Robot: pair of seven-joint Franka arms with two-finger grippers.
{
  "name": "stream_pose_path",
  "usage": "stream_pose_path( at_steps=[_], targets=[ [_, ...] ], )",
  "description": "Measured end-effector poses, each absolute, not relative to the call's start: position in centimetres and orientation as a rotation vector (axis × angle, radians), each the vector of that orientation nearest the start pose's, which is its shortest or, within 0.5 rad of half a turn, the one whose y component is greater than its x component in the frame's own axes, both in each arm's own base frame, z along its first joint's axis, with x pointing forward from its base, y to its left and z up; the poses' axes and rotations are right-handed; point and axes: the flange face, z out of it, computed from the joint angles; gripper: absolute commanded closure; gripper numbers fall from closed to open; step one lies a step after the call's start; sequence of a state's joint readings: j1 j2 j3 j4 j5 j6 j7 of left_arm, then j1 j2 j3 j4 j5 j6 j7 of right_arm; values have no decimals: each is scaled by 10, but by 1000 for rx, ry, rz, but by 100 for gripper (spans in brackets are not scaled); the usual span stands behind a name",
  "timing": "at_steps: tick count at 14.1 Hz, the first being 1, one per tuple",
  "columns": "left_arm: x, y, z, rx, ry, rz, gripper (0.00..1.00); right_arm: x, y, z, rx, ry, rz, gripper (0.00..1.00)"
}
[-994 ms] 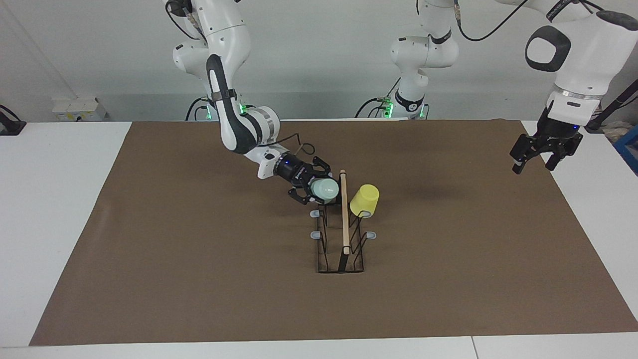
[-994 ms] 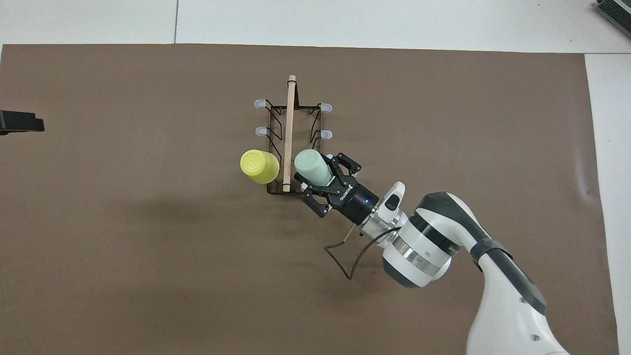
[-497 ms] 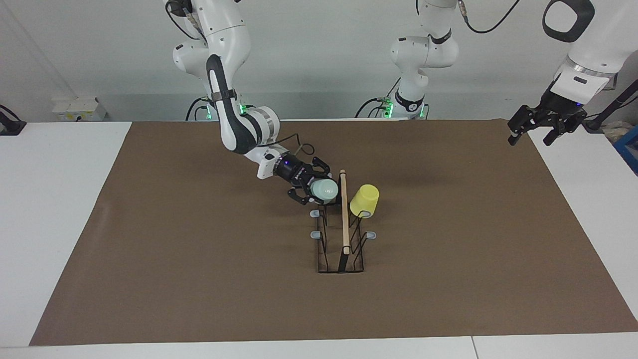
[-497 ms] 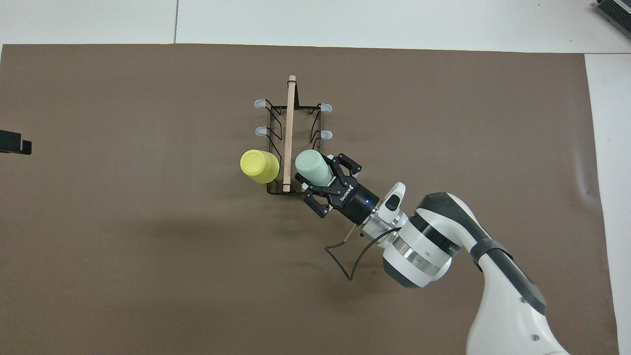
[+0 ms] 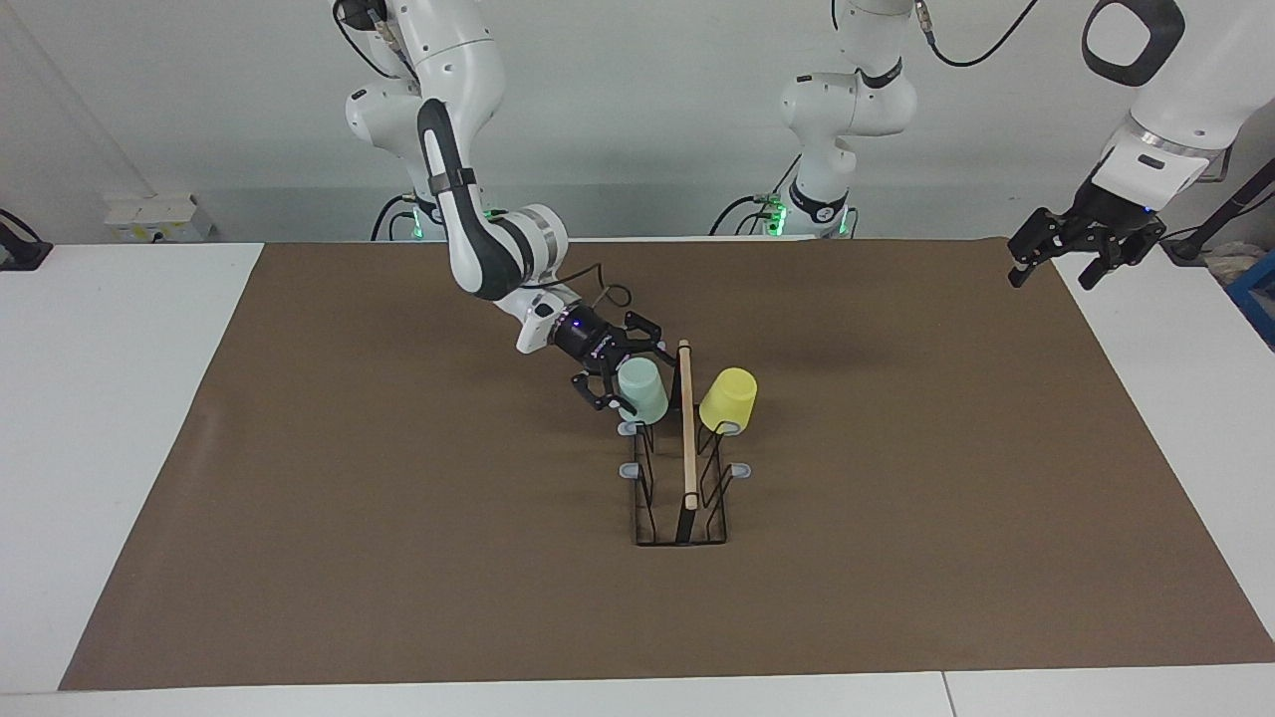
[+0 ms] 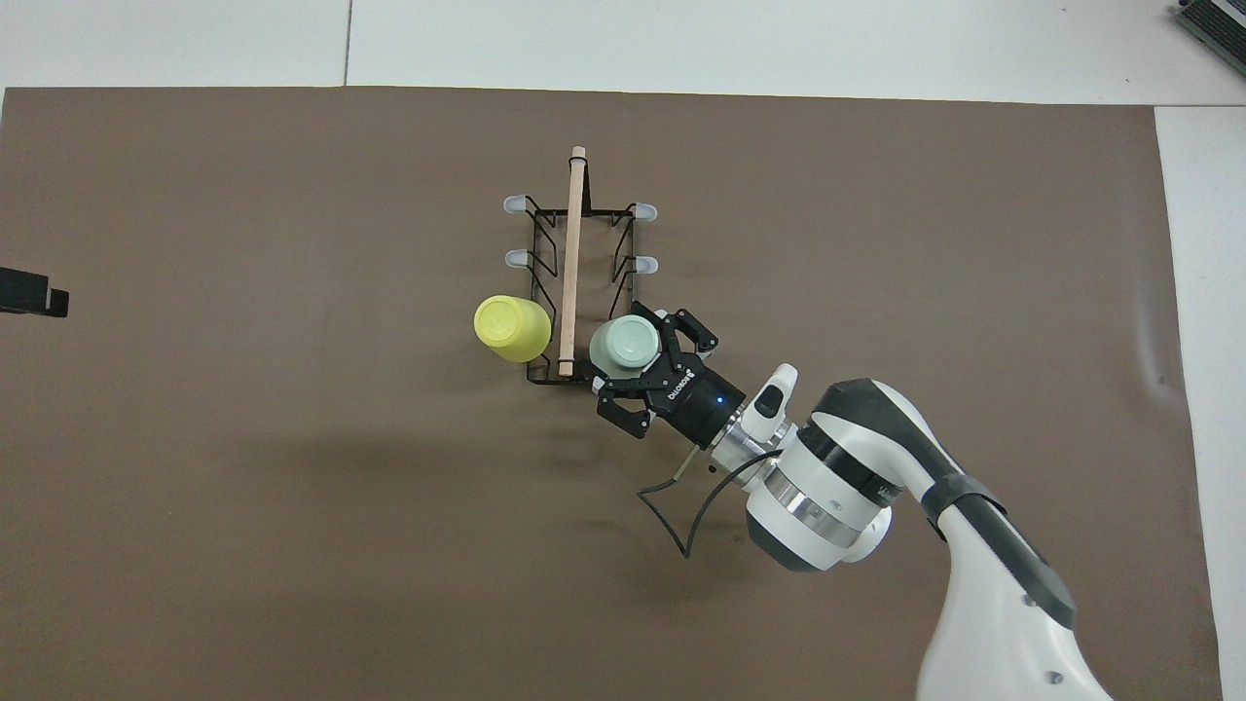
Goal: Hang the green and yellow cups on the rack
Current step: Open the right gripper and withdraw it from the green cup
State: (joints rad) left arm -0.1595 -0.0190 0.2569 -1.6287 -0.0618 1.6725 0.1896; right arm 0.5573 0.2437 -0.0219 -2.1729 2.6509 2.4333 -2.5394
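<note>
At frame centre, the right gripper (image 5: pixel 618 383) has its fingers spread, loose beside the green cup (image 5: pixel 642 389) hung on the rack (image 5: pixel 685 468). Next hangs the yellow cup (image 5: pixel 728 400). Upper right, the left gripper (image 5: pixel 1056 261) waits with fingers spread.

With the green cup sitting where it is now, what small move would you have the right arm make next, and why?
Probably draw the right gripper straight back toward its own base. The green cup sits mouth-down over a peg of the rack, matching the yellow cup beside the bar, and the open fingers bracket it loosely. The left gripper waits over the table's edge.
</note>
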Motion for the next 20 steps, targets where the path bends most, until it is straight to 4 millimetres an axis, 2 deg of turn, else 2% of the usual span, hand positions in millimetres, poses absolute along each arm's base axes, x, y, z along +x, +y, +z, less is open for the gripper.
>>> stream_pose_path(
  at_steps=[4, 7, 9, 11, 14, 20],
  targets=[
    [556, 48, 617, -3193, 145, -113, 0, 477, 292, 334, -2042, -565, -1368, 0],
    [555, 48, 616, -3195, 145, -99, 0, 475, 297, 343, -2036, -548, -1356, 0],
    [553, 40, 617, -3195, 168, -86, 0, 479, 292, 350, -2065, -601, -1361, 0],
    [552, 29, 618, -3193, 193, -70, 0, 493, 282, 367, -2090, -685, -1398, 0],
    [549, 23, 620, -3193, 209, -61, 0, 522, 257, 390, -2093, -824, -1438, 0],
    [545, 18, 624, -3197, 209, -46, 0, 558, 208, 405, -2083, -1175, -1474, 0]
  ],
)
